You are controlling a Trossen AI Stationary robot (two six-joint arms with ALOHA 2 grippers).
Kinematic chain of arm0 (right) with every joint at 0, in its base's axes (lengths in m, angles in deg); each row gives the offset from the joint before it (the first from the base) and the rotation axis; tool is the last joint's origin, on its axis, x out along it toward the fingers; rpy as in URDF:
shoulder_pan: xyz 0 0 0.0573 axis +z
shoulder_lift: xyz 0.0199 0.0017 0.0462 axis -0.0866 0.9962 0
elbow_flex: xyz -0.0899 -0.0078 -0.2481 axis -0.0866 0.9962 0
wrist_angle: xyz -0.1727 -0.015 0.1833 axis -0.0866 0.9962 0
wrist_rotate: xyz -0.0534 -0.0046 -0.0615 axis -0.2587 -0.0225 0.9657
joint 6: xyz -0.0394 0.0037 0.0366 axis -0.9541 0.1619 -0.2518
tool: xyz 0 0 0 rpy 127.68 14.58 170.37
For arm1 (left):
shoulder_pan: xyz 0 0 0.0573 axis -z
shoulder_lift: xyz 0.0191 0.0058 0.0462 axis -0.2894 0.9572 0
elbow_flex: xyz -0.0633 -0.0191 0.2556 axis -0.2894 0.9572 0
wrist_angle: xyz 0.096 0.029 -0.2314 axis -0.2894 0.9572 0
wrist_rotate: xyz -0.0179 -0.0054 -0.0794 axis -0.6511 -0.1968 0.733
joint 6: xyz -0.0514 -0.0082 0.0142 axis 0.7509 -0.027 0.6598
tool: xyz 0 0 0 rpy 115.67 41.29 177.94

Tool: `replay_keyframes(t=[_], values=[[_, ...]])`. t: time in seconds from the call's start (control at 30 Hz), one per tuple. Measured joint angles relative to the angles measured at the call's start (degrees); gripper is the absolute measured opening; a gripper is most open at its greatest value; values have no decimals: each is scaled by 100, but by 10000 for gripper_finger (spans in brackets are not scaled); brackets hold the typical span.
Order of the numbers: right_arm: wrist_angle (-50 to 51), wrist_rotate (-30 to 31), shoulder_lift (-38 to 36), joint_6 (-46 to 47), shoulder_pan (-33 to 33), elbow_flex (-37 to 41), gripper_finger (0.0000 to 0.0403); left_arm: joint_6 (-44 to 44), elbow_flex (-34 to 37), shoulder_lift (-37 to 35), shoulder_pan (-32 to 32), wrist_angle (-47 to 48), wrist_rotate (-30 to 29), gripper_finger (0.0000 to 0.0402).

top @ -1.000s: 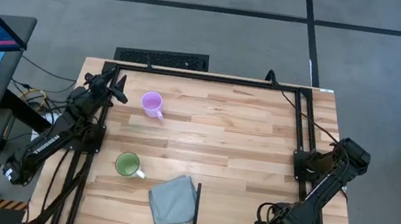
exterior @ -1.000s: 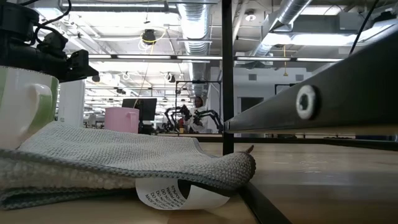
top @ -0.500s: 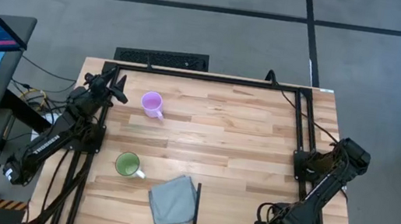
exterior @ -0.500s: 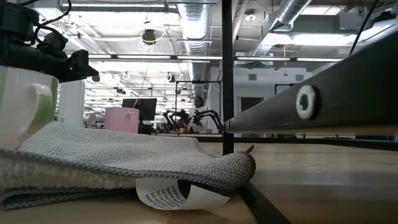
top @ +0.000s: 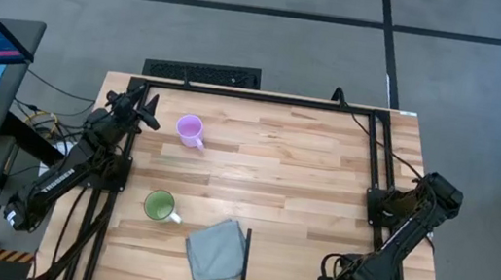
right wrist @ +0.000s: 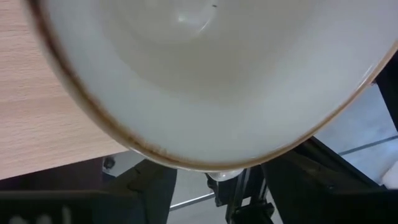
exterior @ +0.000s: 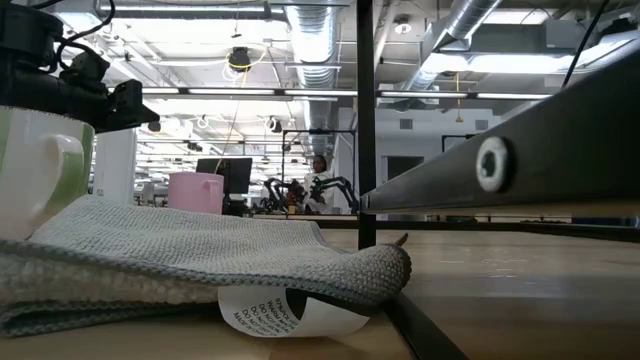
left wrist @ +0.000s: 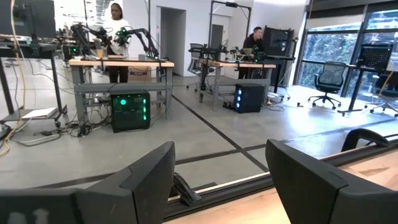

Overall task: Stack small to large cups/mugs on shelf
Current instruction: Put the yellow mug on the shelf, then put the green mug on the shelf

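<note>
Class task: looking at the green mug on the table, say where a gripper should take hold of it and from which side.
Grip the green mug by its rim, coming from above: it stands upright, mouth open, with its handle toward the cloth.

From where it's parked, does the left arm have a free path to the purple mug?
Probably yes. The left gripper stands open at the table's left edge, right beside the purple mug, which sits upright with bare wood between them and nothing blocking.

The wooden bench [top: 303, 182] lies bare across its middle and right half. Obstacles cluster near the left edge: a lilac-purple mug [top: 190, 131], a green mug [top: 160, 206], and a grey folded cloth [top: 215, 250] at the front edge.
</note>
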Motion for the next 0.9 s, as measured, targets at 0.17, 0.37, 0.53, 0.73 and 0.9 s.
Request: replay_keyframes(t=[0.17,0.37,0.53,0.73,0.9], values=[[-78,0,0,1,2,-2,275,0,0,0,1,2,4,242],[-224,2,-2,-4,0,-2,291,0,-1,0,0,2,6,242],[-265,0,-2,-2,0,-2,292,0,-1,0,0,2,8,242],[-112,25,-31,-5,1,-175,292,0,-1,1,1,4,25,242],[520,151,-31,-7,0,-625,292,0,-1,1,1,7,43,242]])
